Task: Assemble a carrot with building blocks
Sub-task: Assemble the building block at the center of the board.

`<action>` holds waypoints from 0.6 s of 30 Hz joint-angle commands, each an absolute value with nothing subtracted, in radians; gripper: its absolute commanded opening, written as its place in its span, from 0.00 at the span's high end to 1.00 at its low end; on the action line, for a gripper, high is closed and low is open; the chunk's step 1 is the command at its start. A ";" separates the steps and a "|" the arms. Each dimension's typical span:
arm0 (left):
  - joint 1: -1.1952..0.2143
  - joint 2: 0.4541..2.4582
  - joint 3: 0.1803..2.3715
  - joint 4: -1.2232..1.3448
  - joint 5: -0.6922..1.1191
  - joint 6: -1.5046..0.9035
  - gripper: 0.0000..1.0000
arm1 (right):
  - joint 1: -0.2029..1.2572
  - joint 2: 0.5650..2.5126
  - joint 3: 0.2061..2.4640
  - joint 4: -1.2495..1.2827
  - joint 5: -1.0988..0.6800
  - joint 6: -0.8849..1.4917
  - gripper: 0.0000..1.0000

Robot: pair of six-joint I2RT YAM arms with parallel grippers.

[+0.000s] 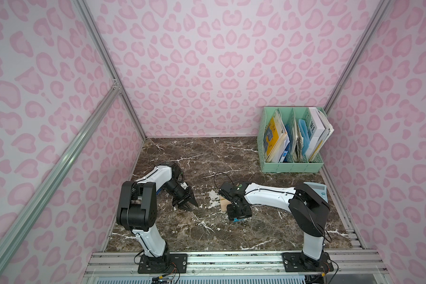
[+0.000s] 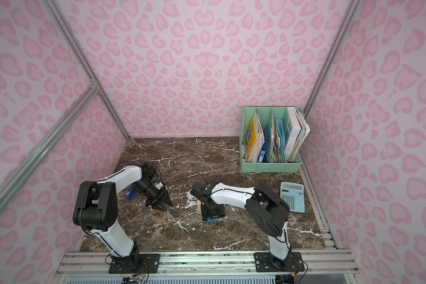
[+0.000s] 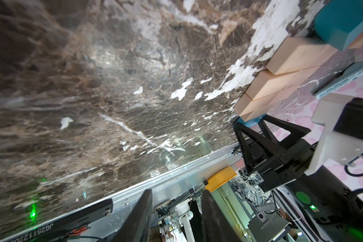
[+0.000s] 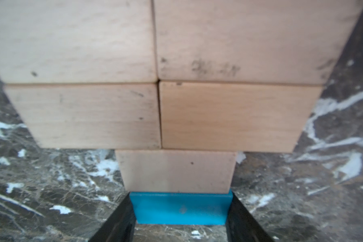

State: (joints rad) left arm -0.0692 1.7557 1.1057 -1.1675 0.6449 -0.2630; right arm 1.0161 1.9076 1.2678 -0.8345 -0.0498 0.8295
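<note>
Looking through the right wrist camera, I see the right gripper (image 4: pixel 180 196) clamped on the blue block (image 4: pixel 180 209), with a black finger (image 4: pixel 117 222) pressed against each short end. The blue block sits flush against a single tan block (image 4: pixel 176 170). That block butts, centred, against a row of two tan blocks, and another two-wide row lies beyond. So the carrot (image 4: pixel 228 117) lies flat on the marble table (image 4: pixel 50 188), narrowing toward my gripper.

In both top views the right arm covers most of it (only a sliver of tan (image 1: pixel 223 202) and the blue block (image 2: pixel 213 219) show), near the middle of the table. From the left wrist camera, a blue piece (image 3: pixel 344 21) sits at the carrot's wide end, but I cannot make out its shape.

The left gripper (image 1: pixel 187 206) hangs low on its own side, well apart from the carrot. Its jaws are partly spread with nothing between them. A light-blue calculator (image 2: pixel 292 196) lies near the right edge, and a green file rack (image 2: pixel 271 167) stands in the back right corner.
</note>
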 commanded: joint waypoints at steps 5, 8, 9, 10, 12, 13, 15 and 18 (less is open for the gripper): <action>-0.069 1.758 1.103 -1.171 0.647 -0.268 0.60 | 1.016 1.909 1.271 -0.834 -0.067 0.815 0.30; -0.069 1.758 1.101 -1.164 0.648 -0.272 0.60 | 1.016 1.903 1.265 -0.840 -0.064 0.823 0.16; -0.068 1.761 1.099 -1.162 0.649 -0.273 0.60 | 1.016 1.900 1.263 -0.838 -0.068 0.824 0.13; -0.068 1.762 1.098 -1.160 0.650 -0.274 0.60 | 1.016 1.895 1.264 -0.838 -0.075 0.825 0.10; -0.069 1.766 1.098 -1.160 0.652 -0.274 0.60 | 1.017 1.867 1.271 -0.854 -0.092 0.830 0.01; -0.069 1.767 1.101 -1.160 0.649 -0.272 0.60 | 1.016 1.841 1.278 -0.865 -0.098 0.831 0.01; -0.068 1.767 1.113 -1.160 0.644 -0.269 0.60 | 0.996 1.733 1.296 -0.883 -0.090 0.827 0.01; -0.069 1.768 1.164 -1.156 0.655 -0.251 0.50 | 0.795 1.503 1.302 -0.857 -0.117 0.755 0.01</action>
